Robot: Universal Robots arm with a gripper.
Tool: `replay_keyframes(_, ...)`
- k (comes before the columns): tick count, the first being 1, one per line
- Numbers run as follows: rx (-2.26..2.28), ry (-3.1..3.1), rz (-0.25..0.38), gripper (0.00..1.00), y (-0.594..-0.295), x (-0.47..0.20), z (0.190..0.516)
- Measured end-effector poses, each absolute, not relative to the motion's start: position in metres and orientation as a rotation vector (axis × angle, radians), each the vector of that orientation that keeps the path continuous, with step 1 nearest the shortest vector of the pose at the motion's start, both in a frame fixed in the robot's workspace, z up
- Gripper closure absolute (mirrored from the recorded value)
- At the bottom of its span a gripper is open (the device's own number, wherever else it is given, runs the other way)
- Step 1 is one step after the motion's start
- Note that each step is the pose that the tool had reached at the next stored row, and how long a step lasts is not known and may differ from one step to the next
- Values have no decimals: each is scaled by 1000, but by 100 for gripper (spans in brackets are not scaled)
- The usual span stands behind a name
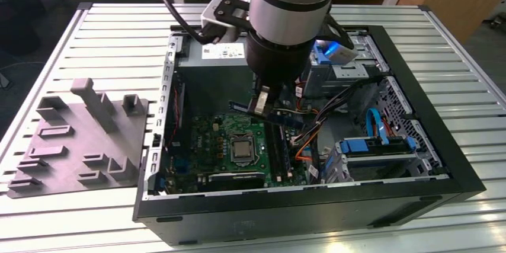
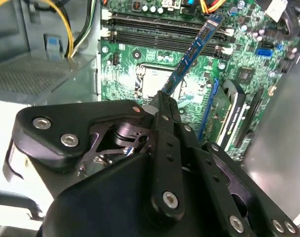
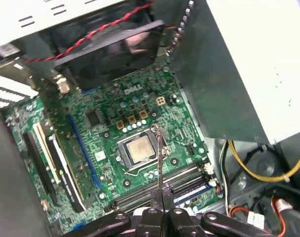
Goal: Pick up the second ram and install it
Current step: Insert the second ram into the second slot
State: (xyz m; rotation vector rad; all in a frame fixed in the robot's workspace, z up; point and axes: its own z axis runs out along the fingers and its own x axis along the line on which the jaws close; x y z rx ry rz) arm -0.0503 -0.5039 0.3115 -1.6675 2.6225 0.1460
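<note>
**A:** Where is the arm right now?

**B:** It reaches down into a big open black metal computer case point(image 1: 442, 152) that lies on its side on a slatted silver metal table point(image 1: 118, 34). Its black two-fingered gripper point(image 1: 259, 100) hangs inside the case, above the green motherboard point(image 1: 217, 134).

**A:** And the jaws?

**B:** They are clenched on the second ram point(image 1: 288, 118), a long, thin, flat dark-blue circuit stick. In the second wrist view it juts out past the fingertips. In the first wrist view it shows edge-on, as a thin line.

**A:** So where exactly is the stick?

**B:** It is in the air over the board, near the square silver processor socket point(image 1: 241, 147). It lies crosswise to the long black memory slots point(image 2: 165, 32) and is not seated in any of them.

**A:** What else is around?

**B:** A grey metal power supply box point(image 1: 210, 66) sits in the case beyond the board. Blue plastic drive brackets point(image 1: 380, 146) are on the exterior view's right. Outside the case, on the exterior view's left, a grey moulded plastic tray point(image 1: 79, 140) rests on the table just beside the case wall.
</note>
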Motion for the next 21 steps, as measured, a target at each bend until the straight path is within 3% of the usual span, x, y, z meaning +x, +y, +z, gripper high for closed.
replay_keyframes(21, -1133, 2876, 134, 89, -504, -50, 310)
